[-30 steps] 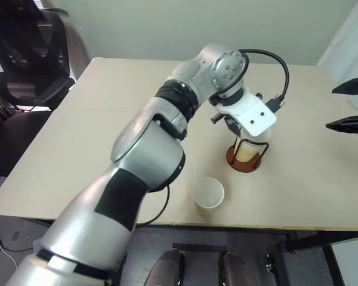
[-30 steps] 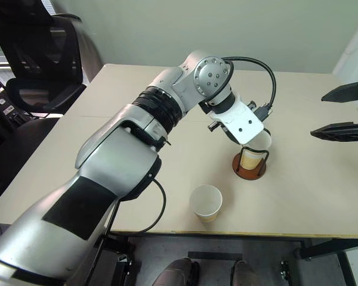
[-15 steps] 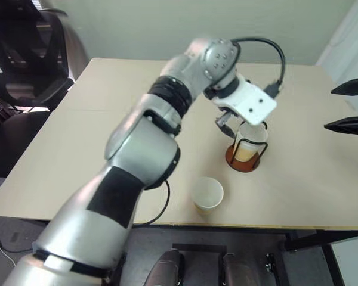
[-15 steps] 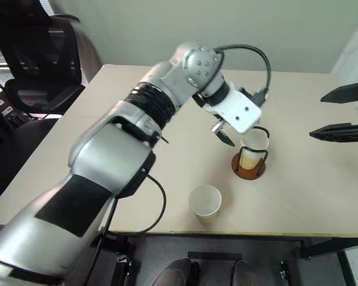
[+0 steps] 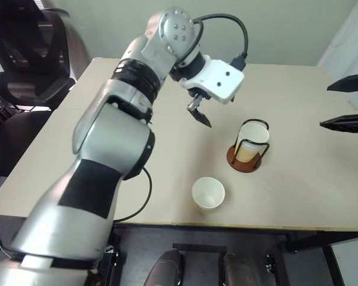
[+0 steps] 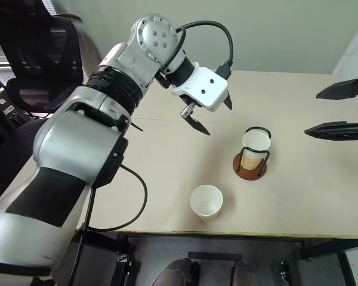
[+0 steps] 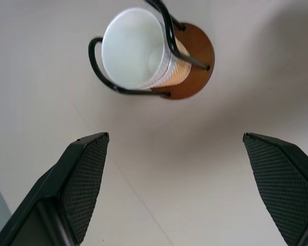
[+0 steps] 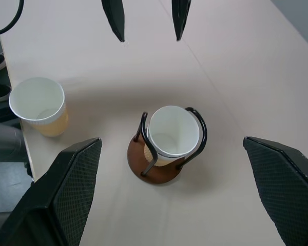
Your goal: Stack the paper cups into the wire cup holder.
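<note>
One paper cup point(image 5: 253, 138) in wire cup holder point(image 5: 246, 159), apart from spread, empty left gripper point(image 6: 210, 114).

Cannot tell how many paper cups point(image 5: 253, 136) sit nested inside the wire cup holder point(image 5: 244, 159): only the topmost rim and a strip of tan wall visible. Right tool point(image 5: 349, 102) cut off by the head view's edge, only two black fingers showing. Far finger of the left tool point(image 6: 212, 116) mostly hidden behind its white housing. Office chair point(image 5: 24, 53) cropped at the edge. Desk point(image 5: 107, 143) corners cut off.
</note>
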Available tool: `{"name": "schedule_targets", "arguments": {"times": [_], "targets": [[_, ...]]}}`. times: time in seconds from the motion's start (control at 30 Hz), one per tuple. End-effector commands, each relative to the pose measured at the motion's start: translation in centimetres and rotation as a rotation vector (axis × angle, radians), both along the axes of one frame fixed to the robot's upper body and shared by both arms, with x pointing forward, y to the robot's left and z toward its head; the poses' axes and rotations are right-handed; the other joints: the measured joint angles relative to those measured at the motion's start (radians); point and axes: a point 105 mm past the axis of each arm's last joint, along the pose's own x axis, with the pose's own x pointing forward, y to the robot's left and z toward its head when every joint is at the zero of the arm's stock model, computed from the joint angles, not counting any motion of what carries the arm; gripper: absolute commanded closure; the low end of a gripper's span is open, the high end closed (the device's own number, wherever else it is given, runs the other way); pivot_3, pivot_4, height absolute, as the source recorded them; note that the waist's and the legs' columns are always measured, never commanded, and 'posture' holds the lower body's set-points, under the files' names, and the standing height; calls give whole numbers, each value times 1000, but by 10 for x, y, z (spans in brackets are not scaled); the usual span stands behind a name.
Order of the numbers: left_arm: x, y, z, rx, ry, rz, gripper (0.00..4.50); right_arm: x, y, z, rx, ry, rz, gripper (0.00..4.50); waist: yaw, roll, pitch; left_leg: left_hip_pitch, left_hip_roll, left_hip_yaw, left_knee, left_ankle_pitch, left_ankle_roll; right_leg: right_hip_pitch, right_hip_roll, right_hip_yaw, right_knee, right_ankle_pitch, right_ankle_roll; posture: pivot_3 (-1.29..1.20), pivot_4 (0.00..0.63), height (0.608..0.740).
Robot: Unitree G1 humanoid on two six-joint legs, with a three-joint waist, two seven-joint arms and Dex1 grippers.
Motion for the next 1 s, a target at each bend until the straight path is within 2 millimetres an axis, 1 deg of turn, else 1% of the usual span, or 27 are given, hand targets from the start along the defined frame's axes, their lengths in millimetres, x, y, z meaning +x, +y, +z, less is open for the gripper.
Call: {"name": "schedule_targets", "arguments": {"times": [0.03, 0.07, 0.1, 0.17, 0.3, 0.4, 0.47, 0.5, 0.57, 0.7, 0.77, 0.83, 0.87, 0.93, 0.97, 1.0], "targets": [[-15, -17, 13, 3, -4, -71, 26, -4, 0, 12, -14, -44, 9, 0, 0, 3, -18, 0, 0, 0, 1, 0, 0, 0, 0, 0, 1, 0, 0, 0, 0, 740], [-16, -19, 13, 5, 0, -76, 26, -3, -1, 12, -15, -44, 8, 0, 0, 4, -26, -7, 0, 1, 7, 0, 1, -7, 1, -1, 9, -1, 2, 0, 0, 740], [-17, -19, 13, 12, -5, -89, 26, -3, -1, 12, -16, -44, 7, 0, 0, 6, -33, -7, -1, 2, 12, -4, 2, -8, 1, -1, 16, -8, 2, 0, 0, 740], [-21, -19, 16, 26, -9, -104, 26, -3, -1, 12, -19, -41, 8, 0, -2, 8, -44, -5, -2, 5, 15, -9, 5, -8, 2, -3, 19, -12, 2, 0, 0, 740], [-28, -17, 20, 36, 18, -108, 26, -5, 0, 10, -26, -32, 13, 0, -6, 13, -51, -4, 1, 11, 22, -12, 8, -7, 2, -1, 23, -12, 2, 0, 0, 740], [-28, -6, 20, 60, 30, -93, 26, -7, 1, 9, -24, -27, 16, 0, -7, 13, -53, -2, 1, 15, 27, -15, 12, -7, 2, 1, 29, -13, 2, 0, 0, 740], [-27, 2, 20, 64, 40, -76, 26, -8, 0, 9, -24, -29, 13, 0, -8, 13, -53, 4, 0, 16, 28, -18, 19, -2, 2, 2, 32, -15, -2, 0, 0, 740], [-26, 5, 21, 60, 50, -65, 26, -8, 0, 9, -24, -29, 11, 0, -9, 13, -54, 8, 0, 16, 28, -19, 20, 2, 1, 3, 32, -17, -6, 0, 0, 740], [-25, 11, 21, 58, 61, -48, 26, -8, -1, 9, -23, -30, 9, 0, -10, 13, -54, 14, 0, 17, 28, -19, 20, 7, 2, 3, 33, -18, -7, 0, 0, 740], [-20, 23, 18, 55, 82, -8, 26, -8, -1, 9, -22, -31, 9, 0, -12, 14, -57, 18, -2, 18, 29, -16, 21, 11, 2, 4, 34, -17, -9, 0, 0, 740], [-18, 31, 17, 35, 107, 18, 26, -8, 0, 8, -20, -33, 12, 0, -15, 15, -59, 20, -3, 18, 30, -15, 22, 12, 0, 6, 35, -16, -9, 0, 0, 740], [-16, 39, 16, 1, 136, 48, 26, -8, 2, 8, -17, -37, 16, 0, -18, 17, -61, 22, -5, 20, 30, -15, 22, 14, 3, 5, 35, -16, -9, 0, 0, 740], [-14, 42, 16, -28, 157, 64, 26, -8, 3, 7, -16, -38, 19, 0, -19, 19, -63, 22, -5, 18, 30, -15, 22, 14, -1, 6, 35, -16, -9, 0, 0, 740], [-12, 47, 17, -89, 197, 92, 26, -9, 4, 7, -14, -41, 22, 0, -20, 21, -67, 23, -7, 20, 29, -15, 22, 15, 3, 5, 35, -16, -9, 0, 0, 740], [-11, 51, 17, -113, 208, 105, 26, -9, 4, 6, -14, -44, 22, 0, -21, 21, -68, 23, -6, 19, 30, -15, 22, 15, -1, 7, 35, -17, -8, 0, 0, 740], [-9, 54, 17, -141, 220, 115, 26, -9, 4, 6, -15, -47, 22, 0, -21, 21, -69, 23, -7, 20, 29, -14, 22, 15, 2, 6, 35, -17, -8, 0, 0, 740]]}}
